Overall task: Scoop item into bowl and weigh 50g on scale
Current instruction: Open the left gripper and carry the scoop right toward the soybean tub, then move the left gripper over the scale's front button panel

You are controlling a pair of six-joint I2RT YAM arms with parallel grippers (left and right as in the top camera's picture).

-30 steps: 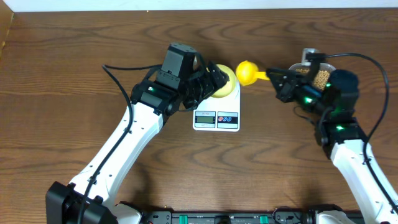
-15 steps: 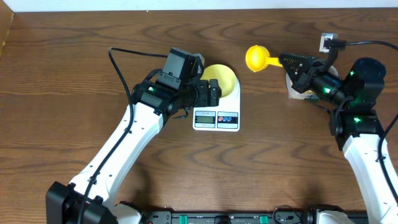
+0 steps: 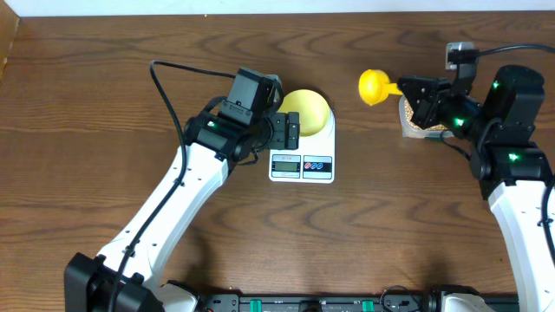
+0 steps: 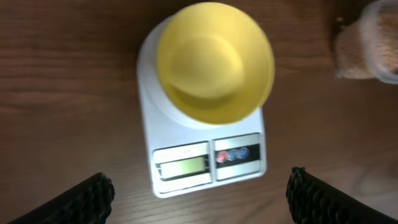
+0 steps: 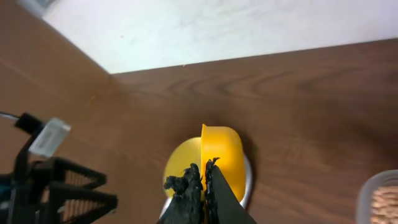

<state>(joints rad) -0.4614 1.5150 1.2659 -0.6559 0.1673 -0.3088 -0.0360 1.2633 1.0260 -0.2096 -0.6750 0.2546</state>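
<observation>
The pale yellow bowl (image 3: 307,107) stands on the white scale (image 3: 303,166); in the left wrist view the bowl (image 4: 214,62) shows no beans inside. My left gripper (image 3: 292,130) hangs open just left of the bowl, its fingers (image 4: 81,199) spread wide in front of the scale (image 4: 186,134). To the right, my right gripper (image 3: 411,92) is shut on the handle of a bright yellow scoop (image 3: 374,86), held in the air between the bowl and a clear tub of beans (image 3: 422,122). The right wrist view has the scoop (image 5: 222,148) edge-on over the bowl (image 5: 179,165).
The left arm reaches across the table's left half from the front edge. A small grey-white camera (image 3: 458,52) with a cable is mounted on the right arm. The tub (image 4: 372,43) sits at the top right of the left wrist view. A white wall borders the table's far edge.
My right arm has carried the scoop rightward, away from the bowl and back near the tub. The left gripper has drawn back off the bowl's rim and stays open.
</observation>
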